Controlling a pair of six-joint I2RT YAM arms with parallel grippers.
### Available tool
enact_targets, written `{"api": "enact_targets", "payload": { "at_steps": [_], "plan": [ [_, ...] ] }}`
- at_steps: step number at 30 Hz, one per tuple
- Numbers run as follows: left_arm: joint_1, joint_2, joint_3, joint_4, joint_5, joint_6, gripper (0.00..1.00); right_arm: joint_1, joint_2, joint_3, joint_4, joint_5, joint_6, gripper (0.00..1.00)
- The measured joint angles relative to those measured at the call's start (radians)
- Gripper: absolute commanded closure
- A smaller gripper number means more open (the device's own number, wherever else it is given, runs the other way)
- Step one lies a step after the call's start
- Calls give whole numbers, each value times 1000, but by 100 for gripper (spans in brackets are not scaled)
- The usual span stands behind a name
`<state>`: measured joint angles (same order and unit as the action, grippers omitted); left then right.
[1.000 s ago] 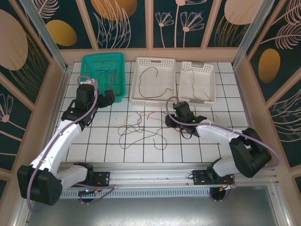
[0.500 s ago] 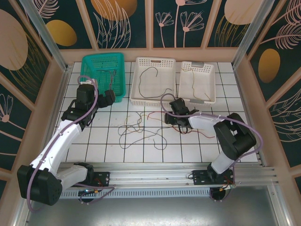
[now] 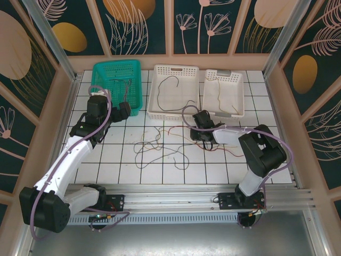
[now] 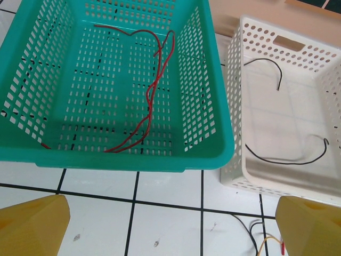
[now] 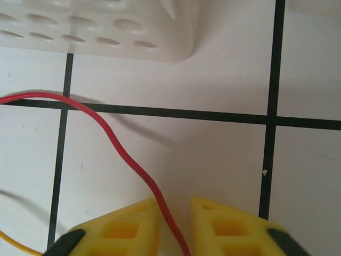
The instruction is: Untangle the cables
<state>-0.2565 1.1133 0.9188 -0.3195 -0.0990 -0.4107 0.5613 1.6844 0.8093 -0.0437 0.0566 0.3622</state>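
Sprawling on desk, thin limp cables, red, tan, dark, right hand narrowly apart astride red strand, left hand wide apart.

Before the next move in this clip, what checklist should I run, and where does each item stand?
1. Red wire lies between the fingers of the right end effector: ok.
2. Right end effector clamped firmly on that wire: cannot tell, since a gap shows at the tips.
3. Left end effector open and empty, facing the teal basket: ok.
4. Tangle separated: not ok, wires lie crossed on the tiles.
5. Teal basket holds only red: ok, one red strand lies inside.
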Motion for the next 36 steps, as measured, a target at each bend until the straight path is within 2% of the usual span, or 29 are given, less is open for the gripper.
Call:
{"api": "enact_targets", "payload": {
  "at_steps": [5,11,15,27,36],
  "plan": [
    [0,0,0,0,0,0,1,10,-4,0,20,-80,-9,100],
    [-4,0,0,0,16,-1,1,33,-114,0,18,-142,-16,100],
    [-6,-11,0,1,69,-10,1,49,-216,15,11,-170,-19,100],
    [-13,-101,-117,125,339,-132,2,120,-420,116,-32,-157,-91,100],
    [-39,-145,-213,286,534,-241,1,120,-555,64,164,-239,-63,100]
  ]
}}
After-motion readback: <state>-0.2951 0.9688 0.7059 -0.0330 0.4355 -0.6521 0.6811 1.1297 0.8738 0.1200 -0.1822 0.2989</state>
